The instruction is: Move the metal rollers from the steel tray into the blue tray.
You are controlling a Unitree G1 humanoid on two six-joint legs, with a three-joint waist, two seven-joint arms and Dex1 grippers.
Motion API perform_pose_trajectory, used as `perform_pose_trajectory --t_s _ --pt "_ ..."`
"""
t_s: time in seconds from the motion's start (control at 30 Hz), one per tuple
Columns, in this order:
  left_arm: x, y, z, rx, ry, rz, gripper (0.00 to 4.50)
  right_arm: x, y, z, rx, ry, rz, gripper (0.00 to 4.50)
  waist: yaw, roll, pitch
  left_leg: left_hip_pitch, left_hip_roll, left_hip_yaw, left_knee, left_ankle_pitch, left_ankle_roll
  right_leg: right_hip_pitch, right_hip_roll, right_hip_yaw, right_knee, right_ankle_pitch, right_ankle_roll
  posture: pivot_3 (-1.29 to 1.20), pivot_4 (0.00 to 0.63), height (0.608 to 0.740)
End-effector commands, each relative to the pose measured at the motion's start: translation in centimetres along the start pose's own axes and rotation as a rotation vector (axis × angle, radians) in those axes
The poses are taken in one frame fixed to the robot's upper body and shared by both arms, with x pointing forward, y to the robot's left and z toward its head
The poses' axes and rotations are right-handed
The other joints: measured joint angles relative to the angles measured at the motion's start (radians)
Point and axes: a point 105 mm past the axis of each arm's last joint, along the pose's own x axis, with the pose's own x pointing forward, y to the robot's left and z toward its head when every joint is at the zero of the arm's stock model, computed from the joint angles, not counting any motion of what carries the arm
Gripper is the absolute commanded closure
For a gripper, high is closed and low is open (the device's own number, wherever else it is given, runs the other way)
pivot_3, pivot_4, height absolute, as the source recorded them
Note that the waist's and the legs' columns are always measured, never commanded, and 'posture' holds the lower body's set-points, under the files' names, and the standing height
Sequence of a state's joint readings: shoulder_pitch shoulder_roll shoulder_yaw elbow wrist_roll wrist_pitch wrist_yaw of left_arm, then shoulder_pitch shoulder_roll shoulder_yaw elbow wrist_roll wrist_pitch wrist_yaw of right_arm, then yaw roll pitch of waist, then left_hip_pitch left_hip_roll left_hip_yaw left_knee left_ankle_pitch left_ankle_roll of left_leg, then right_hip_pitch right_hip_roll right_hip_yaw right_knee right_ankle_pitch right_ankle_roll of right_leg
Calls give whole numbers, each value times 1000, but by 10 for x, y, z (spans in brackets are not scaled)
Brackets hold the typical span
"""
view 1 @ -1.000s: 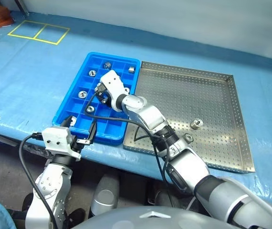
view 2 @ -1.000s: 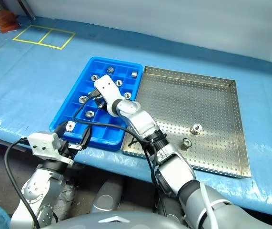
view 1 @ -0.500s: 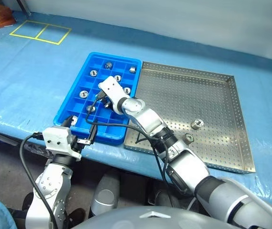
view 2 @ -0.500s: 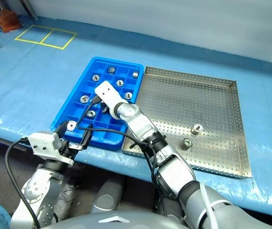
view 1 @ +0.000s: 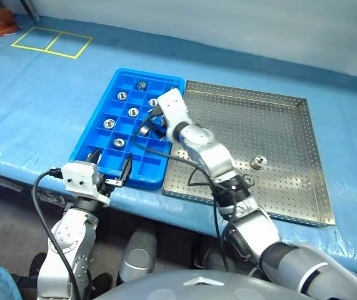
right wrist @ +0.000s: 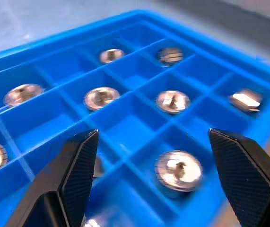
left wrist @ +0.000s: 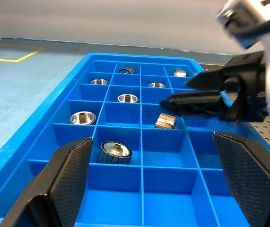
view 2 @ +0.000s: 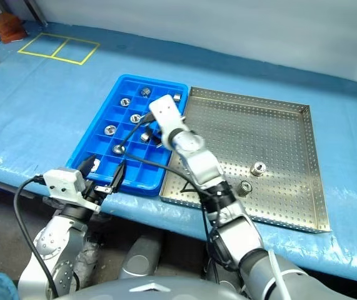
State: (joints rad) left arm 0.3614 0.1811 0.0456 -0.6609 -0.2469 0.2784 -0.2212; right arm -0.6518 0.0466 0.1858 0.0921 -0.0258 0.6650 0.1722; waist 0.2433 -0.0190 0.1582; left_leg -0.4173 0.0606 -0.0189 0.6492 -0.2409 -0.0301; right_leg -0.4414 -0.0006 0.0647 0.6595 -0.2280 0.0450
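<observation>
Right gripper (view 1: 154, 127) now nearer steel tray (view 1: 278, 100), fingers newly spread, empty, over blue tray (view 1: 90, 140); left fingers (left wrist: 71, 170) wide, empty.

Workshop or factory test area — long bench under blue sheeting (view 1: 47, 106), yellow floor-style tape squares (view 1: 51, 42) upper left, perforated steel tray (view 1: 278, 125) and blue parts tray (view 1: 97, 125) holding machined rollers (view 1: 109, 123).

Head stereo views look down from above; both wrist views sit close over the blue tray (left wrist: 26, 142).
</observation>
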Motion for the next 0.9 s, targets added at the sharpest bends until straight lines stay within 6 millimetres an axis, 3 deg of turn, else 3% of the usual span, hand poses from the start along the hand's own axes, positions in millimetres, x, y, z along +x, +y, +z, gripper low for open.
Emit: perform_pose_trajectory --t_s 0.03,0.2,0.37,0.47,0.63,0.9 --pt "5 -6 2 -9 -9 -49 0 -36 -54 14 24 -66 -188 570 -5 0 0 0 0 0 0 0 0 0 0 0 0 0 0 311 150 740" --pt "14 -15 1 -7 -8 -119 0 -85 -113 -14 38 32 -407 570 -50 1 0 0 0 1 1 0 0 1 0 1 0 0 0 256 150 740" --pt "25 -23 -1 22 3 -196 0 -123 -139 -52 99 153 -557 570 -120 2 -1 2 0 1 0 0 0 2 1 3 1 1 -1 181 150 740" --pt "34 -31 -1 26 5 -252 0 -138 -136 -65 163 180 -585 570 -161 2 -1 3 0 1 0 0 0 3 1 3 1 1 -1 123 150 740" --pt "44 -41 0 27 7 -328 0 -145 -124 -69 221 174 -591 570 -231 3 -2 6 0 1 1 0 1 6 1 4 1 2 3 61 150 740" --pt "50 -45 2 25 4 -357 0 -130 -103 -38 242 34 -508 570 -271 4 -2 12 0 1 2 0 1 11 1 5 1 2 2 46 150 740"
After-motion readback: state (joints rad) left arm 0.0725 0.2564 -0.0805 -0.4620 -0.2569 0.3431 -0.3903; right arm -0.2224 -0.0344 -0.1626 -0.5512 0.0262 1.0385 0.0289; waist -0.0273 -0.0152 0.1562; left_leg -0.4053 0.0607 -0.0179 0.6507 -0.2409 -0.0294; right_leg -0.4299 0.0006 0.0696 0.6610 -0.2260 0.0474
